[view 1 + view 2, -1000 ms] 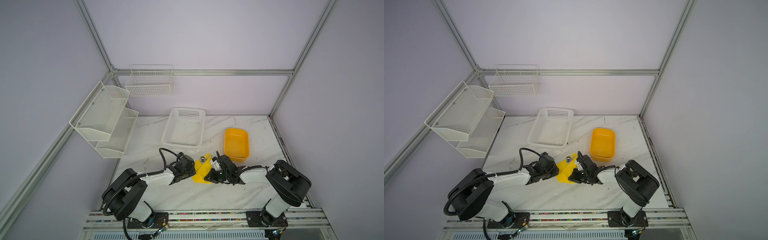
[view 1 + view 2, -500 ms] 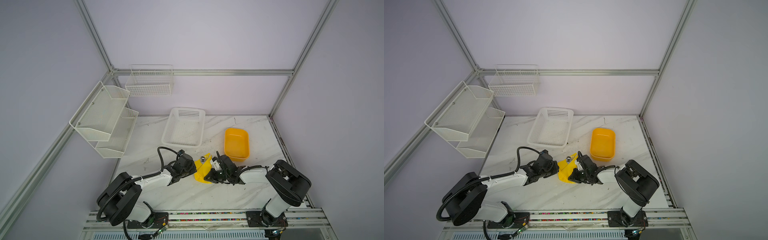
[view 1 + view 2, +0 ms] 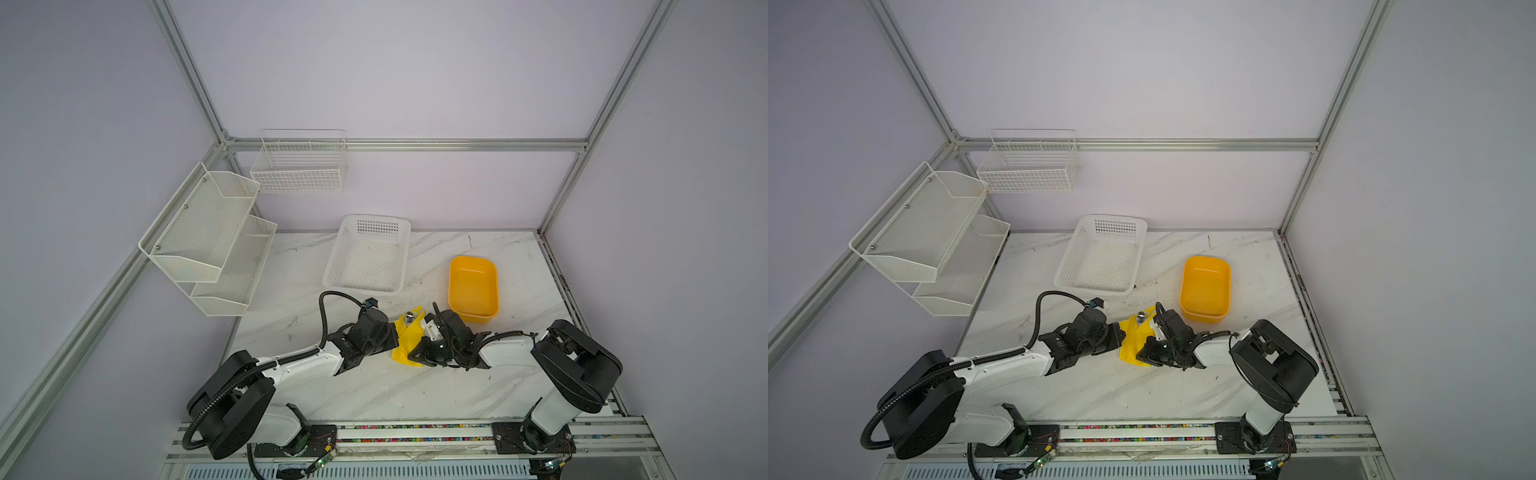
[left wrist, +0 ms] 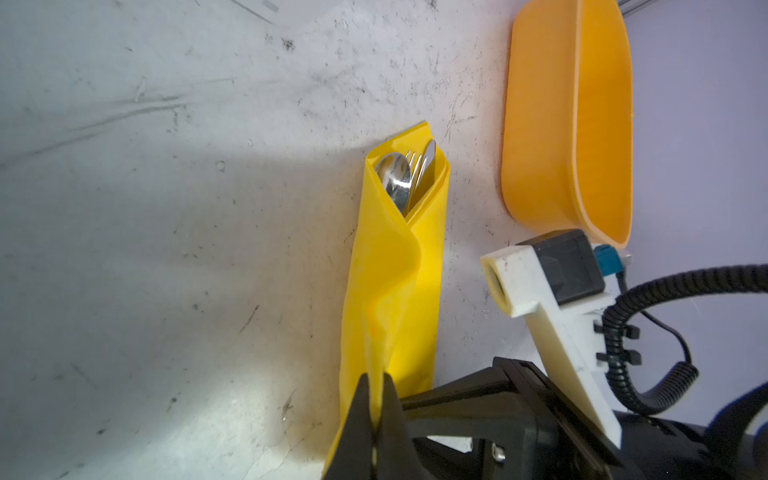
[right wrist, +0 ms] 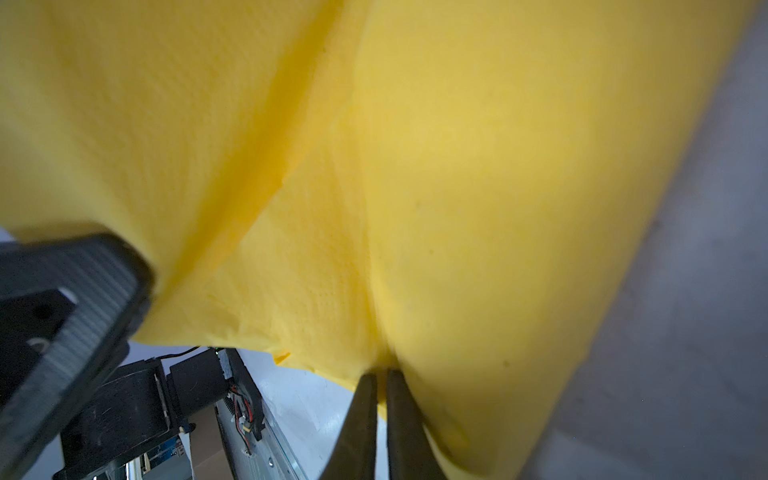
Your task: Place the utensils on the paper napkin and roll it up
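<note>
The yellow paper napkin (image 4: 395, 282) lies wrapped around the silver utensils (image 4: 401, 178), heads peeking out.

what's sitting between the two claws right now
The paper napkin, folded around the utensils. In both top views it lies between the left claw and right claw, each pinching a fold of it.

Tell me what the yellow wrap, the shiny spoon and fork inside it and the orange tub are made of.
Yellow folded napkin: thin matte paper, by its soft creases. Silver spoon and fork: probably polished steel, mirror-bright glints. Orange rounded tub: likely smooth moulded plastic, even colour, thick rim.
</note>
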Robot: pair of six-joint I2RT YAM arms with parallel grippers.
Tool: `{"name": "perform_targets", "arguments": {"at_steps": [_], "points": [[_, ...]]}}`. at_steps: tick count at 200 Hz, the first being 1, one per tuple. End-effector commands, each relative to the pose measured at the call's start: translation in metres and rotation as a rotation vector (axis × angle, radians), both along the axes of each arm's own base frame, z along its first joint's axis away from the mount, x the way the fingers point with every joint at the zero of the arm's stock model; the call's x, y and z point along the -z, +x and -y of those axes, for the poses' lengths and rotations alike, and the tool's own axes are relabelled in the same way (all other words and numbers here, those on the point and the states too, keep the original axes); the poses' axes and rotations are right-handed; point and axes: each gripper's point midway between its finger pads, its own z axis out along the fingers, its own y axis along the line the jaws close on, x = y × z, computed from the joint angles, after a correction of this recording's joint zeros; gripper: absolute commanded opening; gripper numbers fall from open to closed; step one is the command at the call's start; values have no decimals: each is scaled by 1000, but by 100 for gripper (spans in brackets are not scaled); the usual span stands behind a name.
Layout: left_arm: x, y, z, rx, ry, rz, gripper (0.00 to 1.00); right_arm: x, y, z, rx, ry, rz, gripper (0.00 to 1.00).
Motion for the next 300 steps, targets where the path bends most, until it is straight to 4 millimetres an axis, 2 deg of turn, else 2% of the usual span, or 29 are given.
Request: {"name": "perform_targets", "arguments": {"at_steps": [1,47,50,63,187,300], "points": [[-32,11,24,46,-56,64,0,14,-4,8,18,-54,-28,12],[-38,12,31,50,-73,44,0,14,-4,9,23,-54,-30,12],[-27,12,32,50,-54,20,0,15,-5,9,23,-54,-31,12],[-25,12,33,47,-57,5,0,14,-5,9,26,-49,-31,12],[-30,18,52,34,-136,-42,0,12,-5,12,29,-60,-21,12],[-55,26,72,11,-280,-55,0,10,-5,12,28,-54,-18,12]]}}
